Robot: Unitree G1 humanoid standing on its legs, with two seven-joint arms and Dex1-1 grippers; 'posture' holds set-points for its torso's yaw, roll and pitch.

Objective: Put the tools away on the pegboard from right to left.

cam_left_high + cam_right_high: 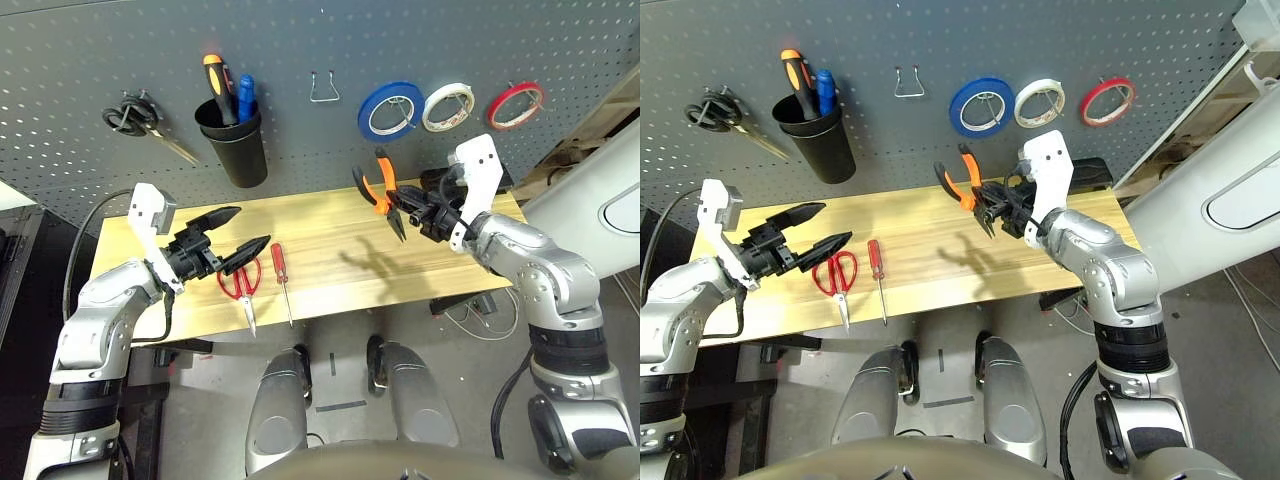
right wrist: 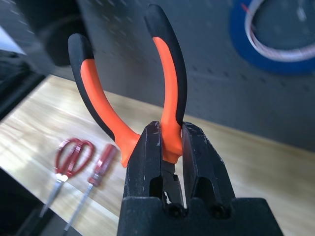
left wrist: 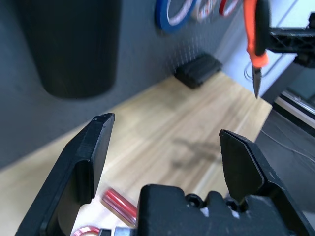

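Clamped in right gripper (image 2: pixel 170 147): orange-handled pliers (image 1: pixel 381 189), lifted clear of table's (image 1: pixel 330 250) back edge, handles up toward pegboard (image 1: pixel 300 50) hook (image 1: pixel 322 88). Left gripper (image 1: pixel 232 241) gaping, empty, above red-handled scissors (image 1: pixel 242 284) and small red-handled screwdriver (image 1: pixel 281 276) near front-left edge.

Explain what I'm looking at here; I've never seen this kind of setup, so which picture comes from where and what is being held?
A two-armed humanoid robot stands at a wooden table facing a pegboard. The two wide pictures come from cameras in its head; the two close ones from cameras on its wrists. The right gripper has its jaws shut on orange-handled pliers, lifted above the table. The left gripper is open and holds nothing. Red-handled scissors and a small red-handled screwdriver lie on the table. A thin red tape ring hangs on the board.
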